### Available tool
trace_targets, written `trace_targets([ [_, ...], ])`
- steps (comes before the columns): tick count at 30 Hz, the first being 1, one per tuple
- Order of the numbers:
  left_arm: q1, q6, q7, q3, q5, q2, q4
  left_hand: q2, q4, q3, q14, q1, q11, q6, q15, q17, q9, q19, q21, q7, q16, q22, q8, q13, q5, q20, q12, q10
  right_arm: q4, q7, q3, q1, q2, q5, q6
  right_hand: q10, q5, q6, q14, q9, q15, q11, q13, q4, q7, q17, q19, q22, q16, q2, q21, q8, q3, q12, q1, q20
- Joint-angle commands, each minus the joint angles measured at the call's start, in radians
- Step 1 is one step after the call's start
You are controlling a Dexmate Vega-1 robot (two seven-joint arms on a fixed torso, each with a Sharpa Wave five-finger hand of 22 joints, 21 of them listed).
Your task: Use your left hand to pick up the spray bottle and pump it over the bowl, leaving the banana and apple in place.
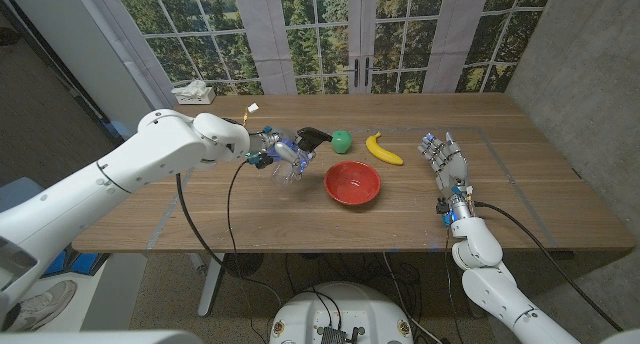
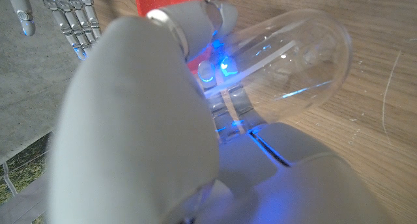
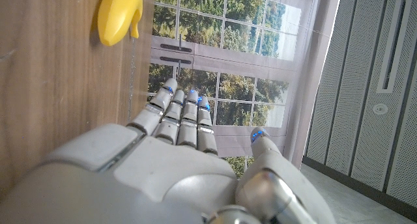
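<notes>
Wooden table (image 1: pixel 250 209), left hand (image 1: pixel 262 147) gripping clear spray bottle (image 1: pixel 290 156), lifted & tipped, black nozzle toward red bowl (image 1: pixel 352 183) just right of it. Right hand (image 1: pixel 445 162) on table's right side, fingers straight, holding nothing. Banana (image 1: pixel 383 150) & green apple (image 1: pixel 341 141) beyond bowl.

the clear plastic spray bottle (image 1: pixel 287 160) has a black pump head, and the round bowl (image 1: pixel 352 182) beside it is plain red. the small round apple (image 1: pixel 341 141) is green, the curved banana (image 1: pixel 383 150) yellow, and the wooden table (image 1: pixel 250 214) a mid brown with a streaky grain. the left hand (image 1: pixel 262 147) and the right hand (image 1: pixel 447 162) are pale grey, with blue lights at the fingers.
</notes>
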Motion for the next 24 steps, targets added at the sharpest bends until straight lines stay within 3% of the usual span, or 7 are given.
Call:
trace_targets([
  [1, -0.019, -0.010, -0.009, 0.020, -0.002, -0.007, 0.017, 0.185, 0.124, 0.188, 0.024, 0.197, 0.012, -0.050, -0.139, 0.023, -0.083, 0.009, 0.138, -0.006, 0.037, 0.047, -0.065, 0.009, -0.001, -0.003, 0.005, -0.006, 0.013, 0.005, 0.004, 0.001, 0.007, 0.010, 0.005, 0.008, 0.007, 0.007, 0.009, 0.005, 0.000, 0.002, 0.004, 0.006, 0.002, 0.002, 0.011, 0.003, -0.003, 0.019, -0.004, 0.000, 0.005, -0.005, 0.006, 0.001],
  [6, -0.024, -0.008, -0.008, 0.024, -0.001, -0.009, 0.017, 0.187, 0.124, 0.194, 0.022, 0.197, 0.022, -0.177, -0.137, 0.024, -0.211, 0.005, 0.141, -0.047, 0.042, 0.053, -0.193, 0.003, -0.001, 0.002, 0.004, -0.015, 0.018, 0.009, 0.005, 0.001, 0.010, 0.017, 0.009, 0.008, 0.007, 0.007, 0.009, 0.005, 0.000, 0.003, 0.004, 0.006, 0.001, 0.002, 0.012, 0.003, -0.004, 0.018, -0.006, 0.000, 0.005, -0.005, 0.005, 0.000],
  [9, -0.019, -0.008, -0.003, 0.018, -0.012, -0.013, 0.020, 0.187, 0.124, 0.194, 0.018, 0.197, 0.019, -0.261, -0.137, 0.023, -0.291, 0.007, 0.140, -0.100, 0.045, 0.047, -0.285, -0.003, -0.002, -0.001, 0.007, -0.014, 0.020, 0.010, 0.005, 0.002, 0.010, 0.016, 0.008, 0.008, 0.007, 0.007, 0.009, 0.005, -0.002, 0.003, 0.004, 0.005, 0.002, 0.002, 0.012, 0.003, -0.004, 0.018, -0.008, 0.000, 0.004, -0.005, 0.005, 0.001],
  [11, -0.018, -0.008, -0.003, 0.016, -0.015, -0.013, 0.021, 0.187, 0.124, 0.194, 0.018, 0.197, 0.020, -0.304, -0.136, 0.020, -0.322, 0.008, 0.140, -0.102, 0.044, 0.046, -0.327, -0.008, -0.003, 0.003, 0.007, -0.014, 0.023, 0.013, 0.005, 0.003, 0.010, 0.016, 0.011, 0.008, 0.007, 0.007, 0.009, 0.005, -0.002, 0.003, 0.004, 0.005, 0.001, 0.002, 0.013, 0.003, -0.004, 0.018, -0.008, 0.000, 0.004, -0.005, 0.005, 0.001],
  [15, -0.024, -0.004, -0.002, 0.022, -0.012, -0.012, 0.018, 0.184, 0.124, 0.197, 0.025, 0.197, 0.020, -0.468, -0.135, 0.014, -0.434, 0.014, 0.140, -0.139, 0.044, 0.040, -0.489, -0.025, -0.006, 0.005, 0.012, -0.016, 0.026, 0.021, 0.005, 0.005, 0.008, 0.020, 0.010, 0.008, 0.007, 0.007, 0.009, 0.005, -0.001, 0.003, 0.004, 0.005, 0.002, 0.002, 0.013, 0.003, -0.005, 0.017, -0.010, 0.000, 0.004, -0.005, 0.005, 0.001],
  [19, -0.022, -0.007, -0.002, 0.022, -0.016, -0.013, 0.019, 0.182, 0.124, 0.198, 0.028, 0.197, 0.020, -0.554, -0.132, 0.013, -0.503, 0.018, 0.139, -0.177, 0.044, 0.034, -0.585, -0.028, -0.008, 0.005, 0.020, -0.020, 0.026, 0.016, 0.006, 0.005, 0.009, 0.017, 0.011, 0.009, 0.008, 0.008, 0.009, 0.005, 0.000, 0.003, 0.004, 0.005, 0.002, 0.002, 0.014, 0.003, -0.005, 0.017, -0.011, 0.000, 0.004, -0.005, 0.005, 0.001],
  [24, -0.015, -0.017, 0.004, 0.020, -0.016, -0.015, 0.018, 0.180, 0.124, 0.197, 0.030, 0.197, 0.023, -0.608, -0.131, 0.011, -0.554, 0.017, 0.141, -0.203, 0.043, 0.034, -0.651, -0.032, -0.012, 0.007, 0.026, -0.021, 0.023, 0.019, 0.008, 0.004, 0.005, 0.021, 0.007, 0.010, 0.008, 0.007, 0.009, 0.005, -0.001, 0.003, 0.004, 0.005, 0.002, 0.001, 0.015, 0.003, -0.006, 0.017, -0.013, 0.000, 0.004, -0.005, 0.005, 0.001],
])
